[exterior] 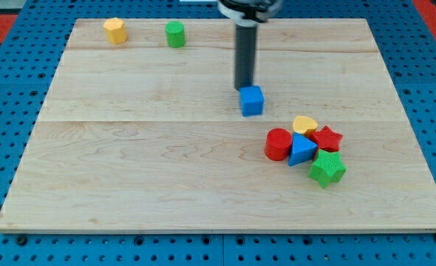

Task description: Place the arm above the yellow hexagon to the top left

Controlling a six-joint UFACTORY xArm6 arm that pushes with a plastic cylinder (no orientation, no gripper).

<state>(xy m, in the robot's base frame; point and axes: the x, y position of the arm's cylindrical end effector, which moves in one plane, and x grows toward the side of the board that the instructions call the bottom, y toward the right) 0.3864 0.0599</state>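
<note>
Green star (327, 168), blue triangle (301, 151), red cylinder (278, 144), red star (327, 137) and a yellow heart-like block (304, 123) are seen clustered nearest, at the view's lower right. Farther back, my tip (244, 88) is placed just behind the blue cube (252, 100), bare and holding nothing. Farthest, well to its upper left, the yellow hexagon (115, 30) is found beside a green cylinder (175, 35) on the wooden board (129, 170).

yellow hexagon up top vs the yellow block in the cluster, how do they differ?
The yellow hexagon stands alone near the view's top left corner; the yellow heart-shaped block sits packed against other blocks at the view's lower right. The hexagon has flat faceted sides; the heart has rounded lobes. Both are yellow and away from my tip.
</note>
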